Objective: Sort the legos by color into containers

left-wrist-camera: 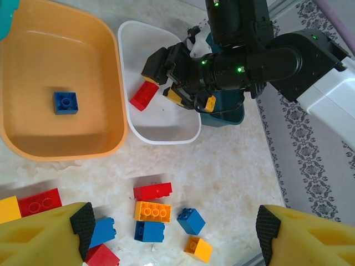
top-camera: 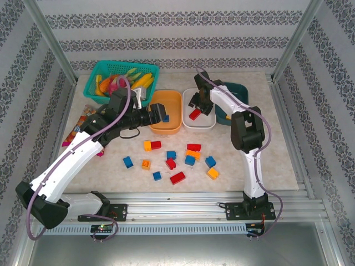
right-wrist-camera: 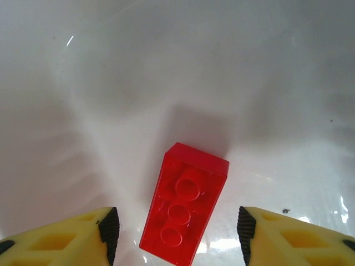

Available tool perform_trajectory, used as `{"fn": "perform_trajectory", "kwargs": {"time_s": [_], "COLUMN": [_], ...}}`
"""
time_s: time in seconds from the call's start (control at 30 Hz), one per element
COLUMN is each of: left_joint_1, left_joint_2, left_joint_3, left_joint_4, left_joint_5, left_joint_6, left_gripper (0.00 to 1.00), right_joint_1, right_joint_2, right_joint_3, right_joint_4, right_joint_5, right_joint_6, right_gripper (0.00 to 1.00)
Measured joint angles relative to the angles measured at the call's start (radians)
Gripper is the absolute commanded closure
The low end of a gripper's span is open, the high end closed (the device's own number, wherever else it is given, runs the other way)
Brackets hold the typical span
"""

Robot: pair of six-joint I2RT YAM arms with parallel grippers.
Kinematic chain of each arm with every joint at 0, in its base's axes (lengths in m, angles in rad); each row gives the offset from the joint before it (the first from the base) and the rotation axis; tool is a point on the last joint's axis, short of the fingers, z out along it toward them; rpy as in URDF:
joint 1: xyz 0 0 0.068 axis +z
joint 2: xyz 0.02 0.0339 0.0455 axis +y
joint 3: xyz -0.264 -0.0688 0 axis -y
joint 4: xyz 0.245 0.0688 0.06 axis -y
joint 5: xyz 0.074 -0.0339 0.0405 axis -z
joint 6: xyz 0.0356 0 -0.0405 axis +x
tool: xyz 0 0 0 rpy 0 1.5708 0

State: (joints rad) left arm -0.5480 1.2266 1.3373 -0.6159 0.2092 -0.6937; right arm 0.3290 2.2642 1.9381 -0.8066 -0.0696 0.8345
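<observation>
2 white/blk arms (top-camera: 72, 159), purple cables (top-camera: 129, 97)

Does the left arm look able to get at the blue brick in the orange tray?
Probably yes. The left gripper hangs open and empty at the orange tray, the blue brick lies alone inside it uncovered, and the right gripper is over the neighbouring white tray, out of the way.

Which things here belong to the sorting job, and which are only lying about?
Job:
loose legos, red lego, blue lego, orange tray, white tray, teal tray

Lying about:
fruit basket, snack bag
</observation>
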Motion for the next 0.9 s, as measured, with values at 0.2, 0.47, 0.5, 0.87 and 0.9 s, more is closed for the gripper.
{"fn": "perform_trajectory", "kwargs": {"time_s": [0.2, 0.47, 0.5, 0.87, 0.9], "left_joint_1": [0.000, 0.000, 0.000, 0.000, 0.000], "left_joint_2": [-0.022, -0.080, -0.090, -0.156, -0.159], "left_joint_3": [0.000, 0.000, 0.000, 0.000, -0.004], "left_joint_4": [-0.015, -0.086, -0.096, -0.230, -0.251], "left_joint_5": [-0.004, -0.008, -0.010, -0.074, -0.093], "left_joint_6": [0.000, 0.005, 0.005, -0.010, -0.022], "left_gripper": [0.21, 0.21, 0.21, 0.18, 0.17], "right_joint_1": [0.000, 0.004, 0.008, 0.079, 0.098], "right_joint_2": [-0.114, -0.460, -0.498, -0.817, -0.851], "right_joint_3": [-0.024, -0.132, -0.151, -0.408, -0.449], "right_joint_4": [-0.016, -0.001, 0.002, 0.006, 0.026], "right_joint_5": [0.000, 0.001, 0.002, 0.003, -0.010], "right_joint_6": [-0.001, -0.010, -0.017, -0.095, -0.110], "right_gripper": [0.37, 0.33, 0.32, 0.31, 0.30]}}
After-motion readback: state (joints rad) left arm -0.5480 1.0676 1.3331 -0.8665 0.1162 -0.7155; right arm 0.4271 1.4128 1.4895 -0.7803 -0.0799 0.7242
